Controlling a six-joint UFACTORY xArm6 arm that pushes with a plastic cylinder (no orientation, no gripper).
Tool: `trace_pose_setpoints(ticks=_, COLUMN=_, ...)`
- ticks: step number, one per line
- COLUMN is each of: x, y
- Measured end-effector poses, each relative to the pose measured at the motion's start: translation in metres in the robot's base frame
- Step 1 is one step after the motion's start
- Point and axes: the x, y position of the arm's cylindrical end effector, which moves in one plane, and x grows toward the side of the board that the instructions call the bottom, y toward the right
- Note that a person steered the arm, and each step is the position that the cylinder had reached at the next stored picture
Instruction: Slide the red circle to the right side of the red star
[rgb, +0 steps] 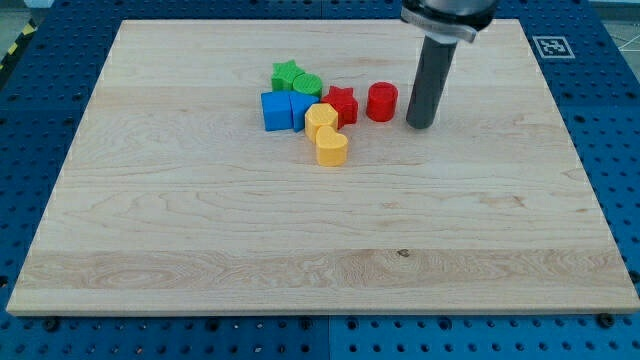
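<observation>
The red circle (381, 102) is a short red cylinder standing just to the right of the red star (341, 105), with a small gap between them. My tip (421, 125) rests on the board to the right of the red circle, a short gap away and not touching it. The rod rises from there toward the view's top.
Left of the red star is a tight cluster: a green star (287, 74), a green circle (308, 85), two blue blocks (275, 111) (301, 110), and two yellow blocks (321, 120) (331, 146). The wooden board (320, 250) lies on a blue perforated table.
</observation>
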Motion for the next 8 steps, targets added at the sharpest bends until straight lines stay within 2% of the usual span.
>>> trace_pose_setpoints(ticks=1, x=-0.015, y=0.000)
trace_pose_setpoints(ticks=8, x=-0.013, y=-0.026)
